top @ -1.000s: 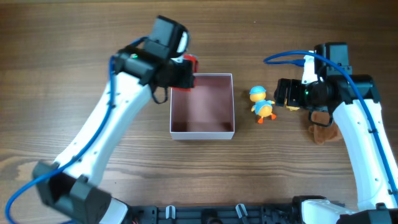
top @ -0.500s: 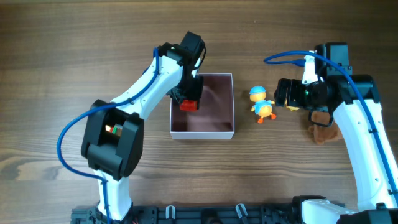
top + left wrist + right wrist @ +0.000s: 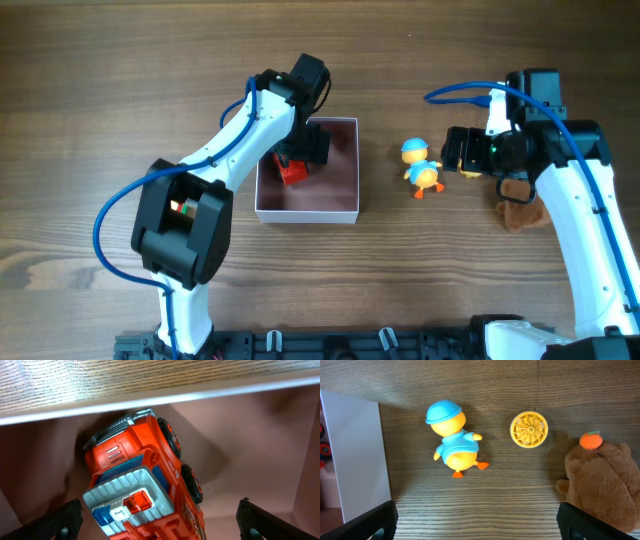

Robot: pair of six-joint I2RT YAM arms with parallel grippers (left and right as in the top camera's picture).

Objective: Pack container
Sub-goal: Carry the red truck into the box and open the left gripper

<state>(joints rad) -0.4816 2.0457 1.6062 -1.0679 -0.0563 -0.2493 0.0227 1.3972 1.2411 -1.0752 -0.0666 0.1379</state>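
The container [image 3: 307, 213], a square shallow box with white walls and a pink floor, sits left of the table's middle. A red toy fire truck [image 3: 291, 171] lies inside it by the left wall. My left gripper [image 3: 305, 150] hangs over the truck, open. In the left wrist view the truck [image 3: 140, 480] rests on the pink floor [image 3: 245, 435], and both fingers of my left gripper [image 3: 160, 522] stand clear of its sides. My right gripper [image 3: 462, 152] hovers open to the right of the box. Under my right gripper [image 3: 479, 522] there is a yellow ribbed disc.
A yellow duck toy with a blue cap [image 3: 422, 168] [image 3: 455, 442] lies between the box and the right gripper. A yellow ribbed disc [image 3: 529, 429] lies beside it. A brown plush bear [image 3: 520, 208] [image 3: 605, 480] sits at the far right. The box's white wall [image 3: 355, 455] shows at left.
My left gripper has opened and let go of the fire truck, which now lies in the box. The box has slid a little to the left. The right arm has not moved.
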